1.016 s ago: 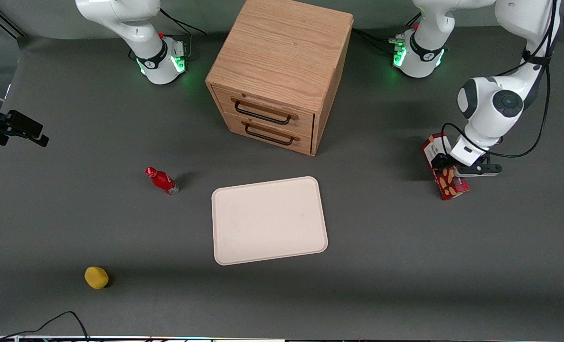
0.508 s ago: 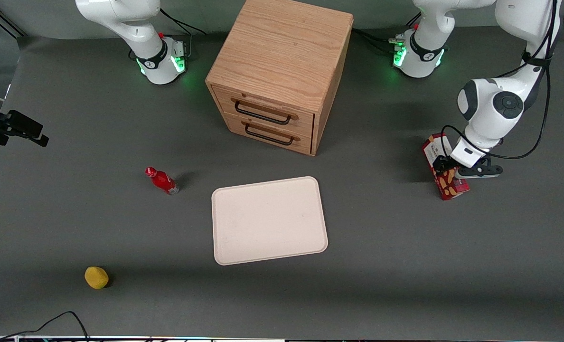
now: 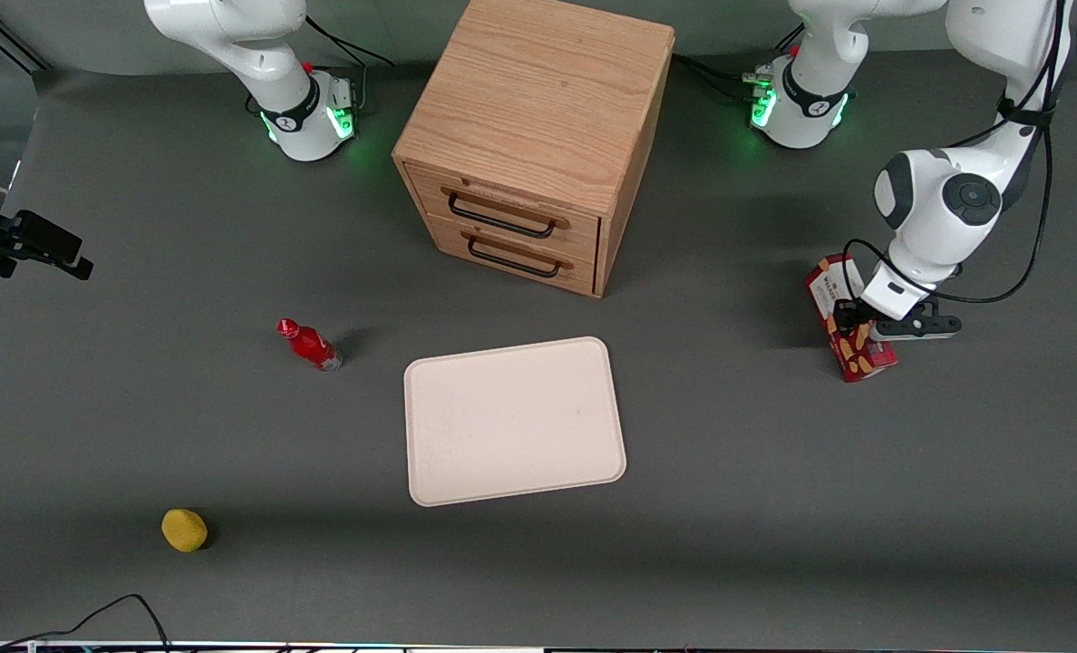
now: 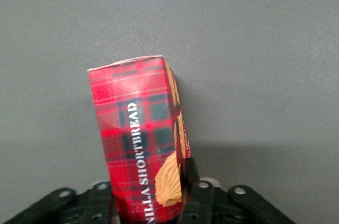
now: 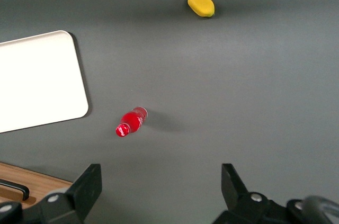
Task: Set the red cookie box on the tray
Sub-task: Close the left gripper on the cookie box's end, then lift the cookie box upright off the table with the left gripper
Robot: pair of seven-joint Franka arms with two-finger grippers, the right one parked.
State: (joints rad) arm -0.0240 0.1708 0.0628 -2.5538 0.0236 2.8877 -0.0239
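Near the working arm's table edge, the gripper (image 3: pixel 851 317) is clamped across the red cookie box (image 3: pixel 849 319) (mid-length, for balance), ready to carry it to the tray (image 3: pixel 513 419).

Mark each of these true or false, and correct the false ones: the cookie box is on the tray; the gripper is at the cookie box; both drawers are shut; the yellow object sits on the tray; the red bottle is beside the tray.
1. The red cookie box is on the tray. False: it is on the table toward the working arm's end, apart from the tray.
2. The gripper is at the cookie box, a finger on each side. True.
3. Both drawers of the wooden cabinet are shut. True.
4. The yellow object sits on the tray. False: it lies on the table toward the parked arm's end.
5. The small red bottle is on the table beside the tray. True.
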